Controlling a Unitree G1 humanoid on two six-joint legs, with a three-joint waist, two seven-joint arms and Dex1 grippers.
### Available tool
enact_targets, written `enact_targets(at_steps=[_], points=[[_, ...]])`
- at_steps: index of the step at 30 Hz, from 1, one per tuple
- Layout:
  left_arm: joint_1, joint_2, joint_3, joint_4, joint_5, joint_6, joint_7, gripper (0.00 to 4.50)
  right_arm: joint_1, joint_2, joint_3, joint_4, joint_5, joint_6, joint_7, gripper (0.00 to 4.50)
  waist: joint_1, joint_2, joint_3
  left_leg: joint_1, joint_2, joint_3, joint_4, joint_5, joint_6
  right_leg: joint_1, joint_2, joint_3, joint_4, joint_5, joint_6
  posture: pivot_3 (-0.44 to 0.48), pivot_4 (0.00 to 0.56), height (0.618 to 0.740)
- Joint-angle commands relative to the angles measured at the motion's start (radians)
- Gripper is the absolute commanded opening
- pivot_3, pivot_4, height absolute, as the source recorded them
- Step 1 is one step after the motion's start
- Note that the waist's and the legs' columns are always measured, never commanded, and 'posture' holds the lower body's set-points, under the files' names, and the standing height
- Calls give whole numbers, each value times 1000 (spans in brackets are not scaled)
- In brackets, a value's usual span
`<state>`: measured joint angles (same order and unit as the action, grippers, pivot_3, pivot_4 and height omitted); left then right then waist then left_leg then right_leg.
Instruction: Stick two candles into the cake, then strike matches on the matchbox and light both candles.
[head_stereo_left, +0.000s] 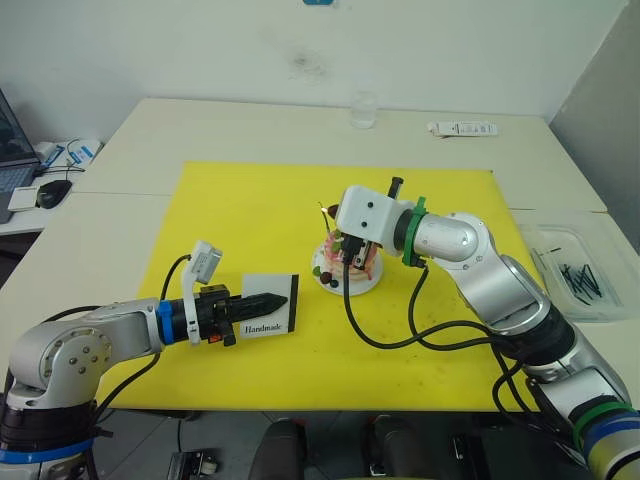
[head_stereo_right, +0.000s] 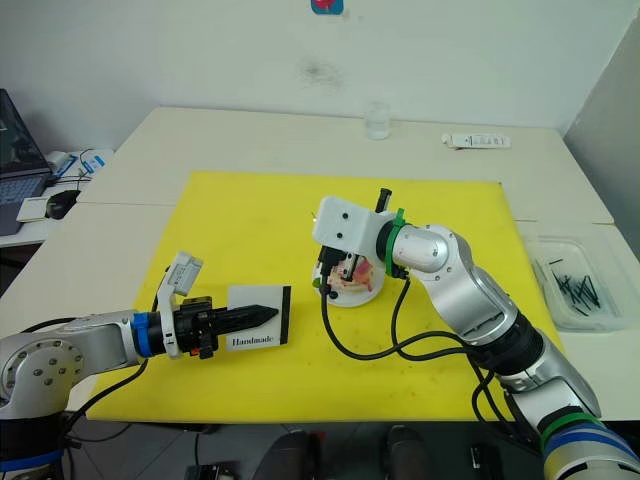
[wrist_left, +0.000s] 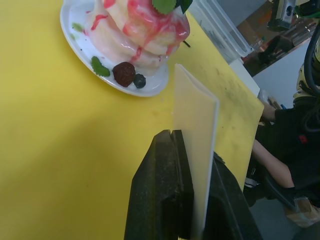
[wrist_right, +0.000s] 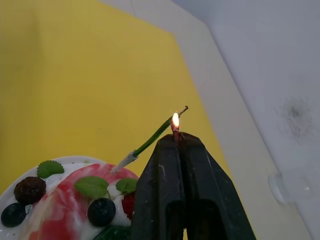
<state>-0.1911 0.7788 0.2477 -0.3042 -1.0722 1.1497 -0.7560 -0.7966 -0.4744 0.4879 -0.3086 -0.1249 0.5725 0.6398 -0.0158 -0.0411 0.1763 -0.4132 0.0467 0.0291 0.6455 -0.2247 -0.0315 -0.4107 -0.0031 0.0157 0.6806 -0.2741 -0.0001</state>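
A: Lighting is going on now, I think. The right hand (wrist_right: 176, 137), pressed together on a burning match (wrist_right: 175, 124), holds the flame beside a candle (wrist_right: 155, 136) that stands in the cake (head_stereo_left: 352, 262), centre of the frame.

B: Is the candle burning?

A: I cannot tell; its tip looks dark. I see one candle only.

B: And the other hand?

A: The left hand (head_stereo_left: 268, 300) pinches the matchbox (head_stereo_left: 270, 304) at lower left, over the yellow mat (head_stereo_left: 250, 215). Spare matches (head_stereo_left: 578, 280) lie in a tray at right.
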Motion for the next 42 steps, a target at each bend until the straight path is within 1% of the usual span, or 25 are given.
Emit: enact_targets(at_steps=[1,21,42], points=[[-17,13,2,-9,-7,-2,-16,0,-19,6,-33,-10,-21,-26,5,16,-1,0,0,0,0,0,0,0,0,0,0,0,0,0,0,0,150,740],[8,10,4,-36,-16,-3,-11,0,2,20,-44,-22,-40,-38,18,16,-2,0,0,0,0,0,0,0,0,0,0,0,0,0,0,0,150,740],[-8,5,-12,-20,-8,-6,-13,0,20,32,-34,1,-73,-74,32,16,-3,0,0,0,0,0,0,0,0,0,0,0,0,0,0,0,150,740]])
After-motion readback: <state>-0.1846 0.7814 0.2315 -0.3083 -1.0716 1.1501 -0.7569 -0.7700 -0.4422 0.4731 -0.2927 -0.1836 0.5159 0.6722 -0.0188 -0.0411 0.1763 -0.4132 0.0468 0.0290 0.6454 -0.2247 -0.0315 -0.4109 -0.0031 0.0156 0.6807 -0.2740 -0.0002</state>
